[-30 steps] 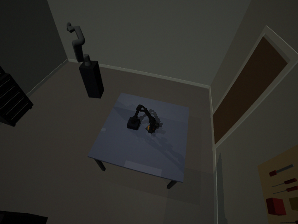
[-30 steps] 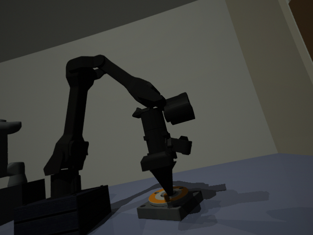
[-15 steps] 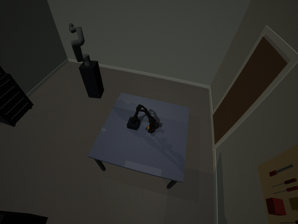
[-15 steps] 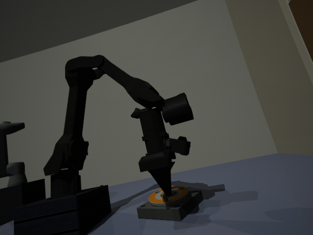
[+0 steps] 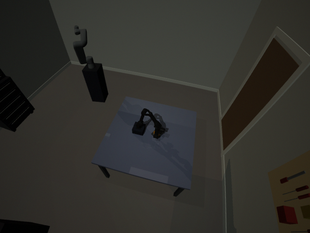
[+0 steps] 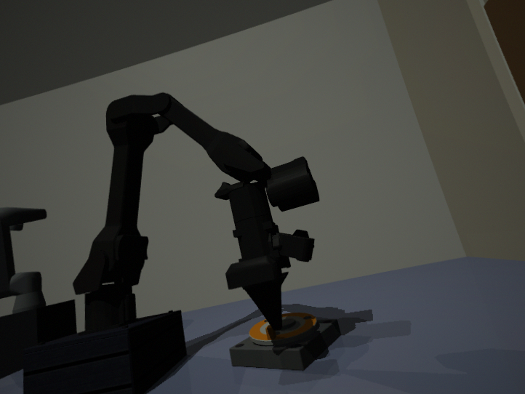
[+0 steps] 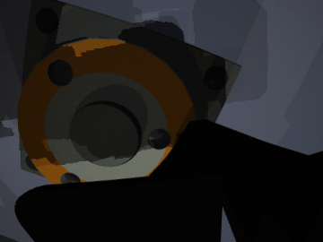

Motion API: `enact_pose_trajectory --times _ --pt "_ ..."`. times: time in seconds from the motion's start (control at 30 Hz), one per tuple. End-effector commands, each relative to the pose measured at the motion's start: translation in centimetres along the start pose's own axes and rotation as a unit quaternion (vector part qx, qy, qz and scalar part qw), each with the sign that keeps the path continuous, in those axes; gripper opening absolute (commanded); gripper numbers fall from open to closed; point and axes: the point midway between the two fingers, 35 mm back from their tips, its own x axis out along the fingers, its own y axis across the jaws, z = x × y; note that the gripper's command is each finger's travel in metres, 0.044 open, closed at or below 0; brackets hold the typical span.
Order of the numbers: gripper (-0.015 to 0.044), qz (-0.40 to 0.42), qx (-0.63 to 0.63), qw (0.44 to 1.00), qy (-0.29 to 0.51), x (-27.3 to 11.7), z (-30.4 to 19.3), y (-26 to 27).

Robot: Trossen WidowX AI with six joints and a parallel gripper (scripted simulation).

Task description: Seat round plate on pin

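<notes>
The round plate (image 6: 258, 332) (image 7: 33, 108), orange with a pale grey inner ring, sits around the post (image 7: 105, 134) on the square grey base (image 6: 262, 357) (image 7: 90, 22). In the exterior view it stands a little above the base at the near left; whether it is tilted is hard to tell. A small orange upright piece, apparently the tab (image 6: 270, 332), shows beside the fingertips. My gripper (image 6: 276, 328) is shut and empty, its tips down at the plate's near side, seemingly touching it or nearly so. The fingers cover the plate's lower right in the wrist view. The pin is not visible.
The base stands on the blue-grey table (image 5: 145, 156) (image 6: 424, 305), in front of the arm's own dark mount (image 5: 138, 128). Dark holes show in the base's corners. A second grey arm (image 5: 80, 45) stands on a pedestal beyond the table.
</notes>
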Motion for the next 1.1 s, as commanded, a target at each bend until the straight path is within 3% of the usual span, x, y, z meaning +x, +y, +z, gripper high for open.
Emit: enact_pose_trajectory --times 0.0,1.07 --pt "0.0 0.0 -0.001 1.0 0.009 0.2 -0.8 0.1" --pt "0.0 0.001 -0.001 1.0 0.01 0.2 -2.9 1.0"
